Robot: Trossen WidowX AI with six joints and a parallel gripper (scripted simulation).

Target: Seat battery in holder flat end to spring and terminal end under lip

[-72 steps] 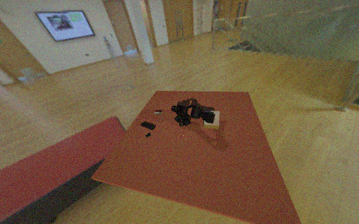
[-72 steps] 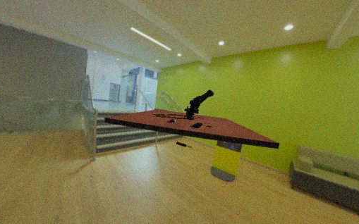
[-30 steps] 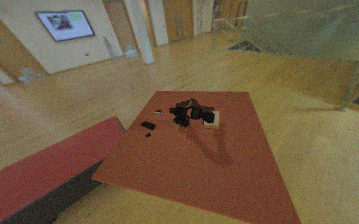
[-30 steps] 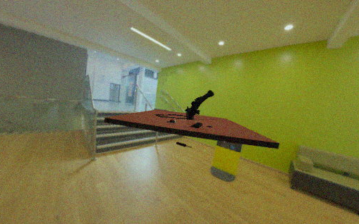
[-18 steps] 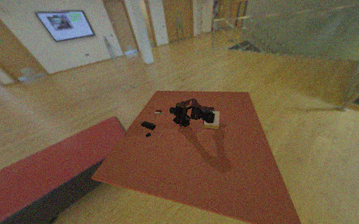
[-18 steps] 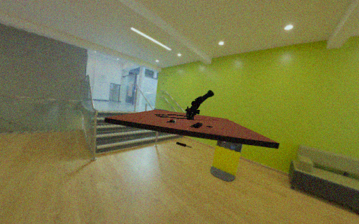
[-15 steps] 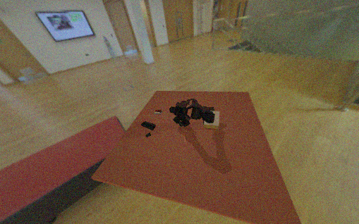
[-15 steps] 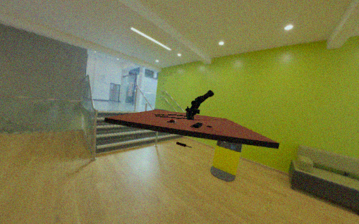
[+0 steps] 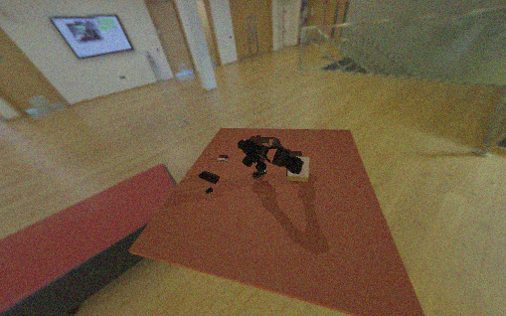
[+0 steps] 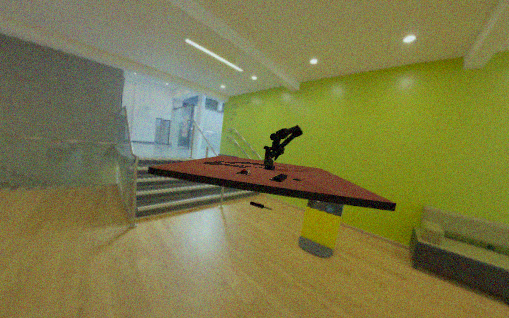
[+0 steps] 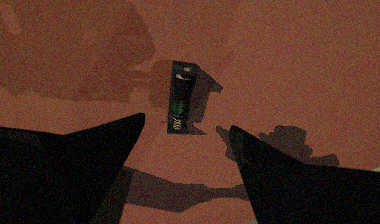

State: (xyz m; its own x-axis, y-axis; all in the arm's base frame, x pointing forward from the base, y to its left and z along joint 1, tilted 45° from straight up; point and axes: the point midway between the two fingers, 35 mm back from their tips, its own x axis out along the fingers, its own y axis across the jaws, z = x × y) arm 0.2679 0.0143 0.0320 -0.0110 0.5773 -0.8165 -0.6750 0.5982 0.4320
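Battery lying in the holder, gripper spread above it

In the wrist view the battery [image 11: 179,102] lies lengthwise inside the dark holder [image 11: 182,67] on the red table [image 11: 291,60], its pale end at the holder's far end (whether it sits under the lip cannot be made out). The gripper [image 11: 186,132] hangs near the holder's closer end, its two dark fingers spread wide to either side of the holder and pinching nothing; neither finger touches the battery.

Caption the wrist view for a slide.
Open gripper hangs above the battery lying in its holder on the red table.
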